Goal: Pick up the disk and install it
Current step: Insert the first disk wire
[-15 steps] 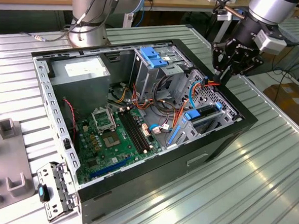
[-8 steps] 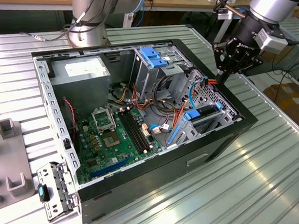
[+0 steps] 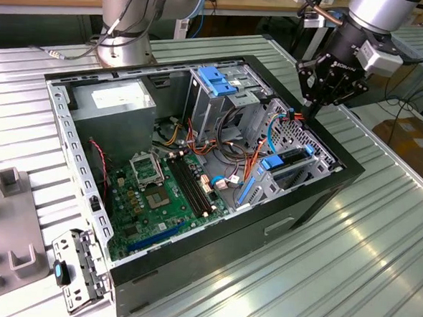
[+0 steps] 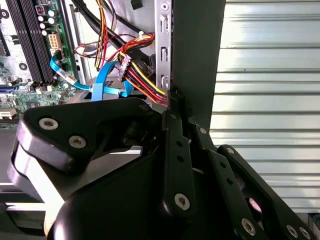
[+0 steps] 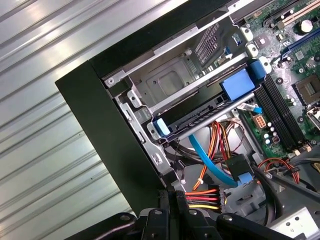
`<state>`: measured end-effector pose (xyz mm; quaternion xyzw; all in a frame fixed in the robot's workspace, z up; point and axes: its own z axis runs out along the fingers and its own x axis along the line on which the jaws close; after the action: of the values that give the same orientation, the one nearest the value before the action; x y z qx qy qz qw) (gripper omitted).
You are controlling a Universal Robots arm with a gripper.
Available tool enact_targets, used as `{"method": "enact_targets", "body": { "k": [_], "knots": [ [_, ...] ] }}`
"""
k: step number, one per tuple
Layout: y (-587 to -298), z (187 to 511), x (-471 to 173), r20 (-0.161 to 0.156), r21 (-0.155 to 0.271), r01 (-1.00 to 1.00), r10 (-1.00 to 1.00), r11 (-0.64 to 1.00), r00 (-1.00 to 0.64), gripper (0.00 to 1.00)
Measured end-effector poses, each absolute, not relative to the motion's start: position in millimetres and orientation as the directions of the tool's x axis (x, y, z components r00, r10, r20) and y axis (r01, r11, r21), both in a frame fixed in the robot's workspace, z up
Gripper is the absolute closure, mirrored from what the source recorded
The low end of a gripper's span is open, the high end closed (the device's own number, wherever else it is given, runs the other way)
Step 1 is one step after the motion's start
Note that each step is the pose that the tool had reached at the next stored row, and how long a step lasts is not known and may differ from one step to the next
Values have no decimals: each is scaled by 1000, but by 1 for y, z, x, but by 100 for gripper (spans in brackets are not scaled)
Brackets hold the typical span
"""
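Black tool (image 3: pixel 309 113) at case's (image 3: pixel 325 183) 2 o'clock rim, fingers closed on coloured wires, disk (image 3: pixel 292 162) seated in bay, ribbed metal worktop (image 3: pixel 378 248).

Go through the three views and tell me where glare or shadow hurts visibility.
In the exterior view, bright reflections streak the ribbed metal table, while the open computer case interior reads evenly lit. In the second wrist view, the table's slats wash out to near white, and the gripper is a dark mass with little surface detail. In the first wrist view, the table glares again; the motherboard stays clear.
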<state>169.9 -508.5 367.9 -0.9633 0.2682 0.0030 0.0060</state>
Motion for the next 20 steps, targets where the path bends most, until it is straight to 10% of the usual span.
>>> {"method": "enact_targets", "body": {
  "k": [20],
  "knots": [
    [-508,368,169,-9,-10,-613,-613,-790,790,83]
  ]
}}
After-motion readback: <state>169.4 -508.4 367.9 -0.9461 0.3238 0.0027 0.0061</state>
